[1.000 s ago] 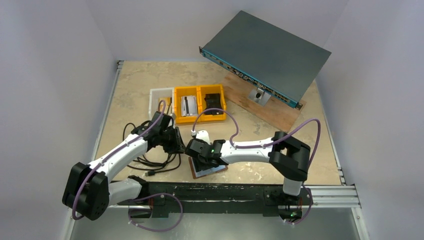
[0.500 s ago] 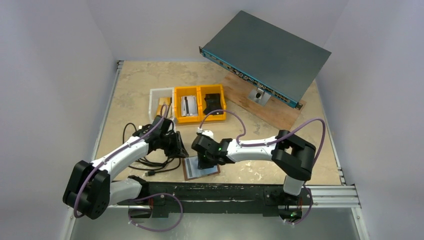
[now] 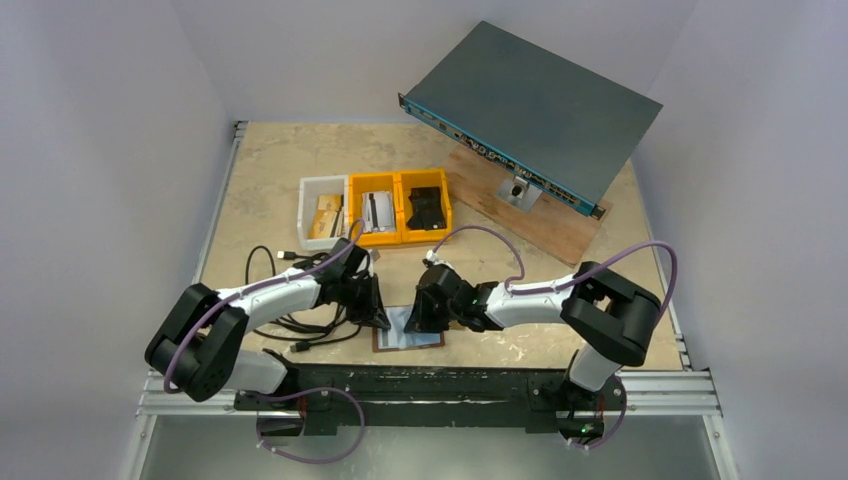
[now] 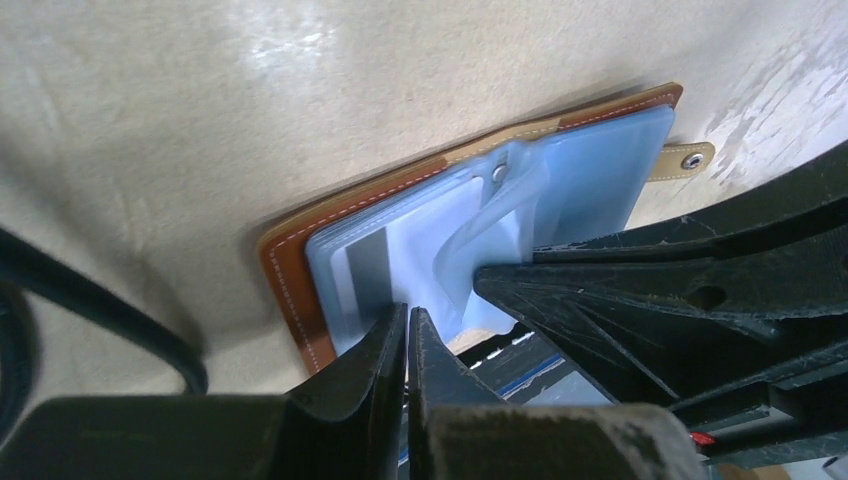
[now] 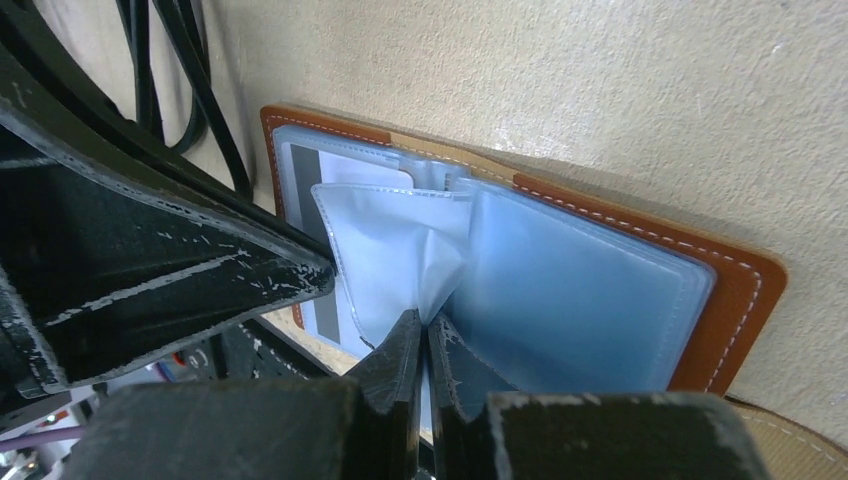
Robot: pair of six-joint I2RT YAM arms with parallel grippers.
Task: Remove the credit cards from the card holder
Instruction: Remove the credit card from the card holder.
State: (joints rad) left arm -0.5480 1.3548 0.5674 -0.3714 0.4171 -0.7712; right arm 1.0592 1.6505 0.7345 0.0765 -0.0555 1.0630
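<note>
The card holder point(image 3: 410, 338) lies open near the table's front edge, brown outside with blue clear pockets inside. It also shows in the left wrist view point(image 4: 300, 290) and the right wrist view point(image 5: 735, 300). A white credit card with a grey stripe point(image 4: 368, 272) sits in a left pocket point(image 5: 300, 165). My right gripper point(image 5: 424, 325) is shut on a clear pocket leaf point(image 5: 400, 250), which is crumpled and lifted. My left gripper point(image 4: 407, 318) is shut, its tips at the holder's near left edge by the striped card. From above, the two grippers point(image 3: 384, 318) point(image 3: 416, 318) meet over the holder.
A white bin point(image 3: 306, 205) holds tan cards point(image 3: 326, 212). Two yellow bins point(image 3: 354, 212) hold silvery items and a chunky black object point(image 3: 426, 208). Black cables point(image 3: 290, 322) lie left of the holder. A grey network switch point(image 3: 535, 100) leans on a wooden board at the back right.
The left gripper has moved right. The left gripper came in to the holder's left edge. The right gripper stayed over the holder's right part, and the holder lies about where it was.
</note>
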